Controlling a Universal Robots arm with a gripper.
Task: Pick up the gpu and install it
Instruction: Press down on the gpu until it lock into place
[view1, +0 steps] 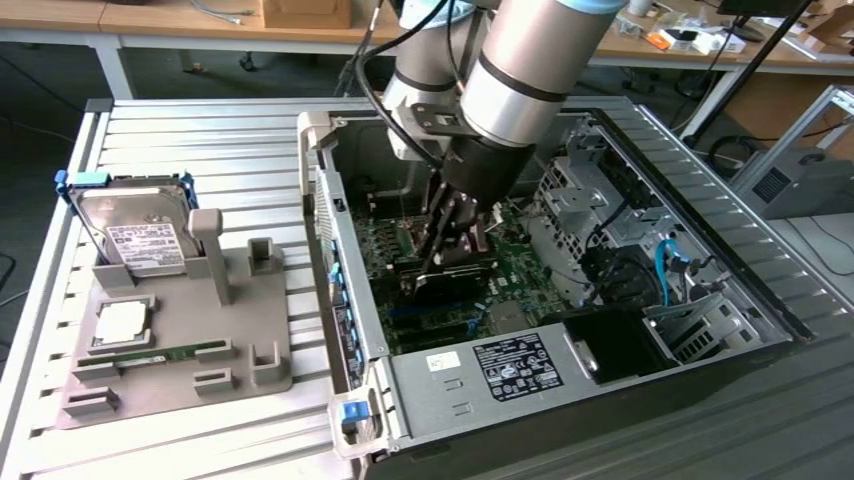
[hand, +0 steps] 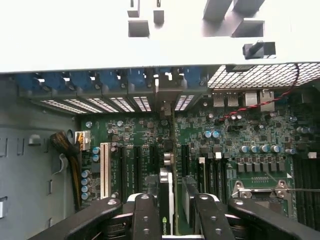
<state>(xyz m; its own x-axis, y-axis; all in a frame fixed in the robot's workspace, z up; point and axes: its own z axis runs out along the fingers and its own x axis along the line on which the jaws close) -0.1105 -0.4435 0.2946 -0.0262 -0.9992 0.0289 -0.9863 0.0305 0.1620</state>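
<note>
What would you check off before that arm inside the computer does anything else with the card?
1. Gripper is inside the computer case, over the motherboard: ok.
2. gpu stands edge-on between the fingers: ok.
3. Card lines up with a motherboard slot: cannot tell.
4. Card pushed fully home: cannot tell.
5. Red cable is away from the card: ok.
6. Hard drive remains on its stand outside the case: ok.
</note>
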